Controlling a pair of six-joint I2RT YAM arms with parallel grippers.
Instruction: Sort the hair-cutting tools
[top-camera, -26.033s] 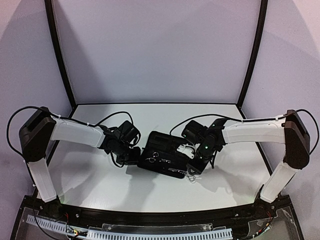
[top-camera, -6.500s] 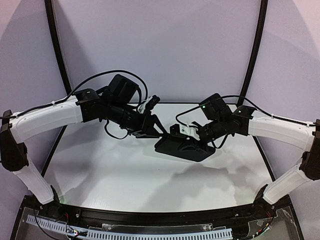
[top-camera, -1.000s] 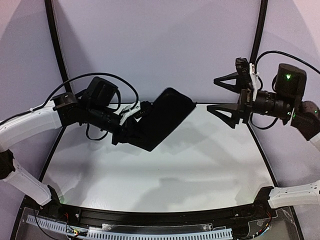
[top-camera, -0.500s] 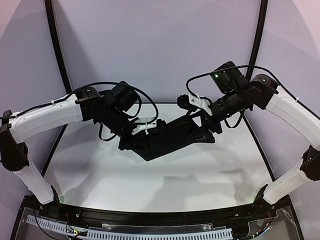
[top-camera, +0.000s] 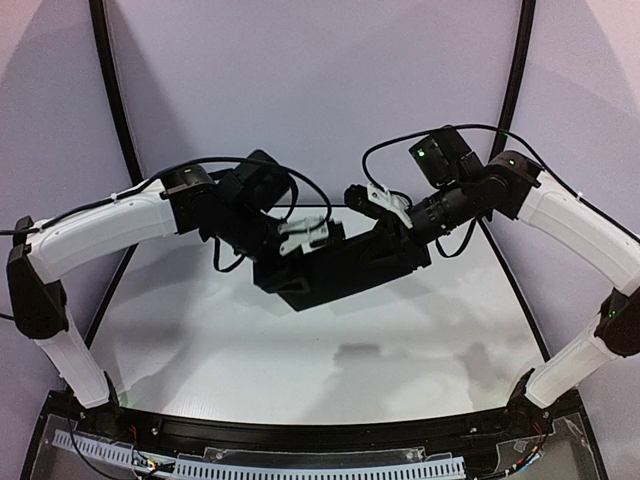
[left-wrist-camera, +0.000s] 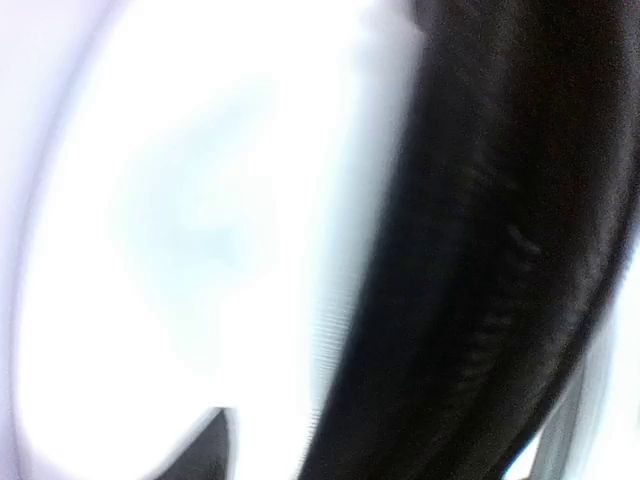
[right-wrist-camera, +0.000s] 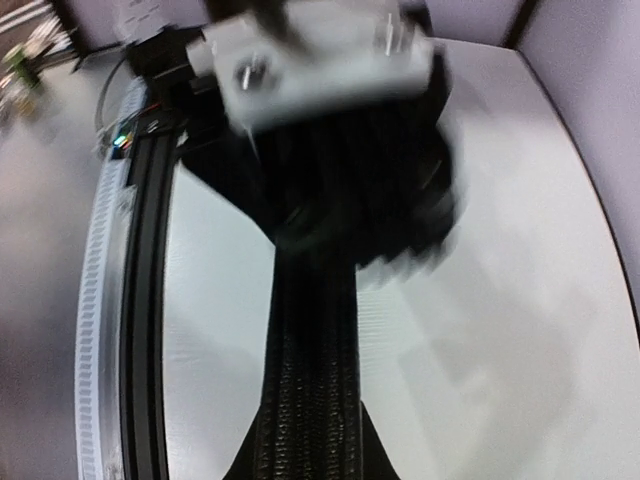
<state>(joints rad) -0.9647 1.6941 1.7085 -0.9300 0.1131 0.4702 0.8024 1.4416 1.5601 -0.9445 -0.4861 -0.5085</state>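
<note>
White table (top-camera: 200, 340) beneath raised black case (top-camera: 345, 270), its ends in left end effector (top-camera: 300, 245) and right end effector (top-camera: 392, 222), only the right one clamped.

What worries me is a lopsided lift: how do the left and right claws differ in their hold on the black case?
The left claw is open at the case's left end; the right claw grips its right end, seemingly higher. Only the right claw looks shut on the case, holding it off the table.

The top external camera looks down from above and behind the arm bases over the white table (top-camera: 200, 340). Both wrist cameras sit very close, blurred, against the black case (top-camera: 345, 275). All three views share the case and the table.
</note>
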